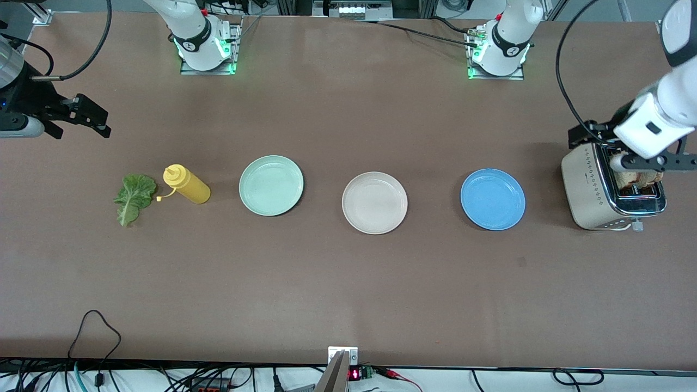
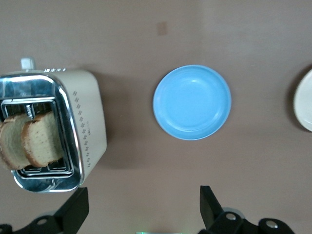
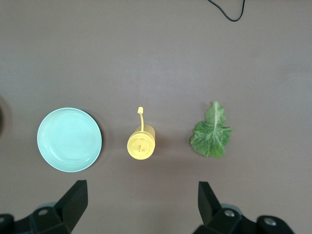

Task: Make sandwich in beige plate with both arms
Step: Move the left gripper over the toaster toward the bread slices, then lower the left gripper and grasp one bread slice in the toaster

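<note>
While both open-jawed black grippers, left gripper [image 1: 653, 161] over the toaster [image 2: 73, 131], right gripper [image 1: 81, 121] waiting, hold nothing, two light, crumbly toasted brown bread slices [image 2: 29, 141] stand in the slots; pinch their upper edges. The limp green lettuce leaf [image 3: 210, 132] probably tears easily. The round beige plate [image 1: 374, 202] sits between the other plates.

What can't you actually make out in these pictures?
- Front view: the left gripper covers much of the bread slices in the toaster.
- Left wrist view: the beige plate is cut off by the edge.
- Right wrist view: the right gripper shows only open fingertips.
</note>
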`<state>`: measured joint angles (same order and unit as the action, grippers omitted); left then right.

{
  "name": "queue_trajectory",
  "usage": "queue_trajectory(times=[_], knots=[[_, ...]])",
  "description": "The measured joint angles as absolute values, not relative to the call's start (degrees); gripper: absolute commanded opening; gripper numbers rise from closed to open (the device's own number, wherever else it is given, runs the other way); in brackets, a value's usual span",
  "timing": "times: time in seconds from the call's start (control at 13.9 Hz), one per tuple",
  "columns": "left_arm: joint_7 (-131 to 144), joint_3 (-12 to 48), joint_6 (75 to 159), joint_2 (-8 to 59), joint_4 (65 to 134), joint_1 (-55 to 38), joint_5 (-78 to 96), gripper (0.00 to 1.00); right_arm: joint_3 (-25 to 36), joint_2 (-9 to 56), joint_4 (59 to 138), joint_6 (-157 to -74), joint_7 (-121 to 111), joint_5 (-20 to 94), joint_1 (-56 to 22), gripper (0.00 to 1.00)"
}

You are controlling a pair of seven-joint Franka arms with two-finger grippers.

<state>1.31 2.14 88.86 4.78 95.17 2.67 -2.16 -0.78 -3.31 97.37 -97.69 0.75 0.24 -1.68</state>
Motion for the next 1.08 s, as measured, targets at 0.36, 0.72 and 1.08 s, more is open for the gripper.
queue_trajectory(times=[0.36,0.72,1.08], knots=[[-5.4,1.9,89.6,6.0,94.6,8.8,-5.3,1.0,-0.7,-3.2,97.4,-97.7,0.7,0.2,-1.7,1.0],[-12.3,1.8,92.8,7.8,95.2,13.2,-6.6,1.0,-0.7,-3.2,97.4,-97.6,0.7,0.2,-1.7,1.0],[-18.4,1.8,100.3,8.8,100.2,18.0,-6.5,1.0,-0.7,-3.1,97.5,-97.4,0.7,0.2,-1.7,1.0]])
